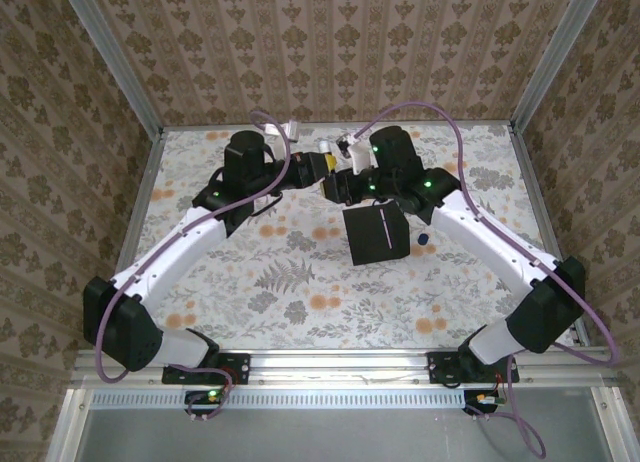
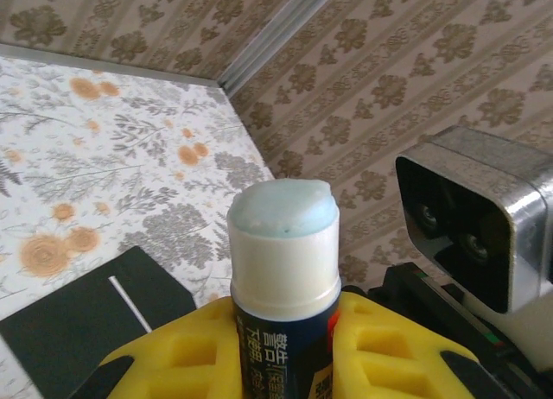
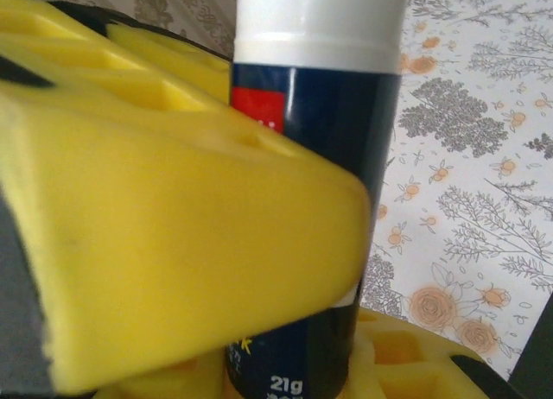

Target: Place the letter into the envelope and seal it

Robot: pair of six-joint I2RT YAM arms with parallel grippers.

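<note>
An uncapped glue stick (image 2: 283,269) with a dark blue body, white collar and pale blue glue tip stands between the yellow pads of my left gripper (image 2: 285,351), which is shut on it. In the right wrist view the same glue stick (image 3: 315,148) also sits between the pads of my right gripper (image 3: 302,369), which is shut on its lower body. A big yellow finger (image 3: 173,209) crosses in front. Both grippers meet above the table's far middle, the left gripper (image 1: 318,165) beside the right gripper (image 1: 338,179). The black envelope (image 1: 375,234) lies flat below them, also the envelope (image 2: 78,326). The letter is hidden.
A small dark blue piece (image 1: 423,239) lies just right of the envelope. The floral tablecloth (image 1: 280,282) is bounded by patterned walls and metal rails (image 1: 140,182) at the left, back and right. The right wrist camera housing (image 2: 475,218) hangs close to the stick.
</note>
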